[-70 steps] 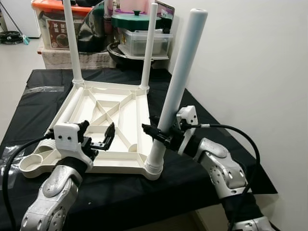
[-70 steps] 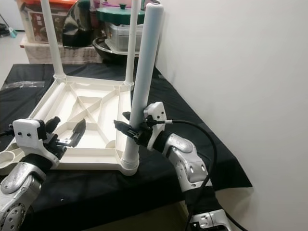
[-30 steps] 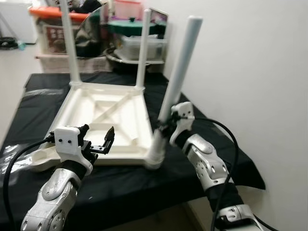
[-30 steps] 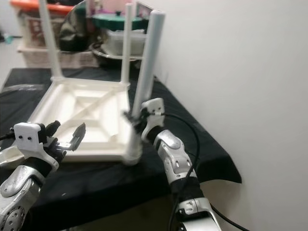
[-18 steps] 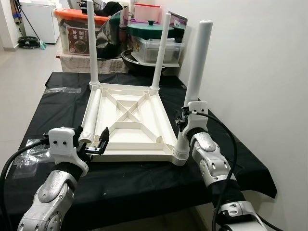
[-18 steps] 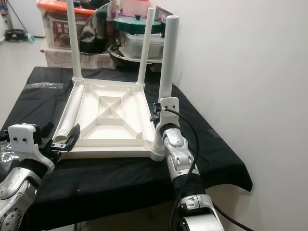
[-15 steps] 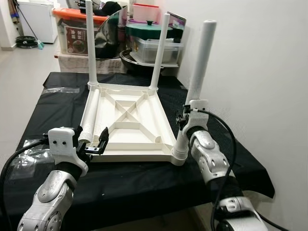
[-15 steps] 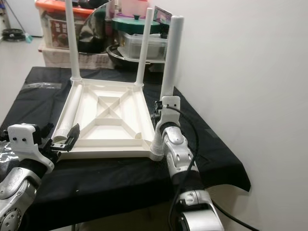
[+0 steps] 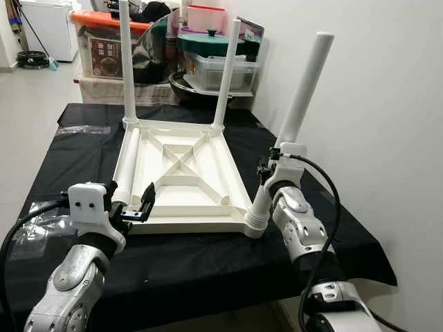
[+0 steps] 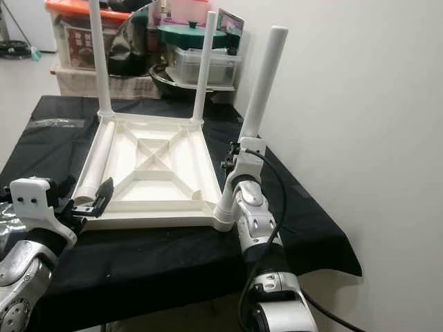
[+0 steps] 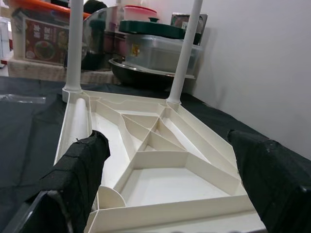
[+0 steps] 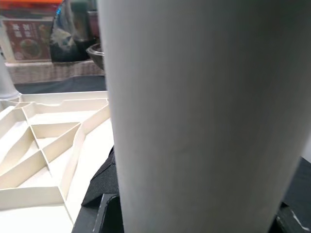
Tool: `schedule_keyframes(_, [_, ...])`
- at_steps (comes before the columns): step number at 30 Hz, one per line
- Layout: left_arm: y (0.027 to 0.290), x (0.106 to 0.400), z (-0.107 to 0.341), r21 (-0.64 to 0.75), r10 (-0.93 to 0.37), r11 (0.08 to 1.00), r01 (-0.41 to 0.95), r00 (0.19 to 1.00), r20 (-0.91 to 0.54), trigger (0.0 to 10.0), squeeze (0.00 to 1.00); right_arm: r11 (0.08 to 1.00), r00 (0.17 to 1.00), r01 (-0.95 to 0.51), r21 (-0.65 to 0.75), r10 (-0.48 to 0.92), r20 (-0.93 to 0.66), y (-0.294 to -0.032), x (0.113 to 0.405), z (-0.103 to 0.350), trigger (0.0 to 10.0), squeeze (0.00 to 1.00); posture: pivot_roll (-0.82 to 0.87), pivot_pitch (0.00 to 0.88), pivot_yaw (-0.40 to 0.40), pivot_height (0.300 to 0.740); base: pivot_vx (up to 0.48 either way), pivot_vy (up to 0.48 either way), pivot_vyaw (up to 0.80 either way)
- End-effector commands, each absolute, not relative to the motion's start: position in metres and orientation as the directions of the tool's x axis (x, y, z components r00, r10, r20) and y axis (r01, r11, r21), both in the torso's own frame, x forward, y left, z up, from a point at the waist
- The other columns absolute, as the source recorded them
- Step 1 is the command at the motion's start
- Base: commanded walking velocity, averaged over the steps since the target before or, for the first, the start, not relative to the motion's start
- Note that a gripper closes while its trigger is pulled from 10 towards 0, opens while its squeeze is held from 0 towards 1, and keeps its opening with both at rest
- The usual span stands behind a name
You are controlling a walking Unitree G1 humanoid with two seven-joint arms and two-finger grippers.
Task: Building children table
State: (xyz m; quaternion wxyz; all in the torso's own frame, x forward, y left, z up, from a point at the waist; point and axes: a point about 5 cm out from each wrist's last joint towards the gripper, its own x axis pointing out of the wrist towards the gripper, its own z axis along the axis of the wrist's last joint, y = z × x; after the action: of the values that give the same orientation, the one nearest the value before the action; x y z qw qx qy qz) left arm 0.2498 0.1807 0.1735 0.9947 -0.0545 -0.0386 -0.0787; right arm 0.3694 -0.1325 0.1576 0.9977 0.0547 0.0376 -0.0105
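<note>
Black cloth covers the counter [image 9: 62, 149], and a white wall stands on the right side. At the far left a clear plastic wrapper [image 9: 31, 225] lies on the cloth. The left gripper [image 9: 130, 205] hovers just in front of the near left corner of the white plastic table top [image 9: 181, 181], and its two black fingers [image 11: 80, 167] are spread apart with nothing between them. The table top lies upside down on the counter, so its ribs face up. A loose white plastic leg [image 9: 125, 169] lies flat along its left edge. Two white legs stand straight up at the far corners, the left one [image 9: 127, 66] and the right one [image 9: 227, 72]. Behind them are storage boxes [image 9: 104, 48] and a dark pan [image 9: 197, 81]. At the near right corner, a tilted white leg [image 9: 294, 117] sits in its socket and leans to the right. The right gripper [image 9: 266, 176] is closed around this leg, low down near the corner.
</note>
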Motion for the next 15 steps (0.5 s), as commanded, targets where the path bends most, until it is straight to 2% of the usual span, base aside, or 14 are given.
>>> schedule_keyframes(1, [0.1785, 0.2516, 0.1718, -0.102, -0.161, 0.98, 0.168, 0.984, 0.077, 10.0, 0.0, 0.992, 0.951, 0.026, 0.122, 0.013, -0.31, -0.1351, 0.3493, 0.0965, 10.0, 0.0, 0.1, 0.0, -0.13, 0.74, 0.0, 0.0, 0.0])
schedule_keyframes(7, [0.1796, 0.251, 0.1714, -0.1, -0.157, 0.981, 0.164, 0.985, 0.076, 10.0, 0.0, 0.986, 0.964, -0.029, 0.163, 0.071, -0.255, -0.1327, 0.3467, 0.0987, 10.0, 0.0, 0.1, 0.0, -0.13, 0.74, 0.0, 0.0, 0.0])
schedule_keyframes(9, [0.181, 0.2505, 0.1712, -0.098, -0.155, 0.982, 0.162, 0.985, 0.074, 10.0, 0.0, 0.977, 0.967, -0.09, 0.192, 0.132, -0.217, -0.1289, 0.3434, 0.0988, 10.0, 0.0, 0.1, 0.0, -0.126, 0.74, 0.0, 0.0, 0.0])
schedule_keyframes(15, [0.1819, 0.2511, 0.1718, -0.094, -0.158, 0.982, 0.164, 0.985, 0.071, 10.0, 0.0, 0.978, 0.957, -0.099, 0.181, 0.144, -0.251, -0.1278, 0.3394, 0.0907, 10.0, 0.0, 0.1, 0.0, -0.123, 0.74, 0.0, 0.0, 0.0])
